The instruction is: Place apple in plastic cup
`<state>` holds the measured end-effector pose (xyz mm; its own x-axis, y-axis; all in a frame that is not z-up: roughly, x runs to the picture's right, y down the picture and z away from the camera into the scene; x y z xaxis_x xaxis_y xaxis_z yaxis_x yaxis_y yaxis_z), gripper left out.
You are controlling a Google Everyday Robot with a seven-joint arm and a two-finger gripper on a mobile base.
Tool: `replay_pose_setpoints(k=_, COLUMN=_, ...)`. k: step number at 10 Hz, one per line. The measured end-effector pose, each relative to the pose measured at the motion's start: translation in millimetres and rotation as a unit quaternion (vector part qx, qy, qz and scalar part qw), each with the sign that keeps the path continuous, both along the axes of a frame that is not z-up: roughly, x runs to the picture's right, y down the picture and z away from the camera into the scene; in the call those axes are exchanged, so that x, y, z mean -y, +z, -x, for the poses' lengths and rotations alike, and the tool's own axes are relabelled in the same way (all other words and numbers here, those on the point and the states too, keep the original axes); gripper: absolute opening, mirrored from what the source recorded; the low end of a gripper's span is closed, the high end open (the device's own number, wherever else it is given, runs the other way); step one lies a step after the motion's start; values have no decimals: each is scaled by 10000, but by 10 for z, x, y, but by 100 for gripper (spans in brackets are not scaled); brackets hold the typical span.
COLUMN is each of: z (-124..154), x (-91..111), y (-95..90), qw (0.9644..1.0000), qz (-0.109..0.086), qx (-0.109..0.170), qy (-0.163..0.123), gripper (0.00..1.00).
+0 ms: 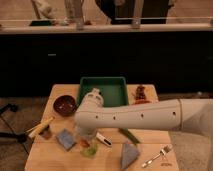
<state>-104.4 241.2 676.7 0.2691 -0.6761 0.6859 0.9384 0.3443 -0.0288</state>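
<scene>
Pincer low at lower centre, mostly hidden behind arm, closed on apple just above cup on worktop. Step: placing. Next: release straight into cup.

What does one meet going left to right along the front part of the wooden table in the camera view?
Blue-grey square sponge → translucent light-green plastic cup, with the gripper and small orange-red apple right above it → grey wedge-shaped block → metal fork.

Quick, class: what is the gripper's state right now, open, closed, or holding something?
Gripper: low over the plastic cup, mostly hidden under the white arm; closed. An orange-red bit, likely the apple, shows there; whether it is held cannot be told.
</scene>
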Motion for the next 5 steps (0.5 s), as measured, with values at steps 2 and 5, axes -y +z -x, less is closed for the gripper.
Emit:
replay_pose_setpoints(k=2, z=-21, x=-33, y=-21, qw=10000, qz=27, qx=-21, qy=22, gripper=0)
replay_pose_setpoints(k=5, z=-71, x=-103, y=-48, qw=9999, qz=67, qx=-55, qy=77, gripper=0)
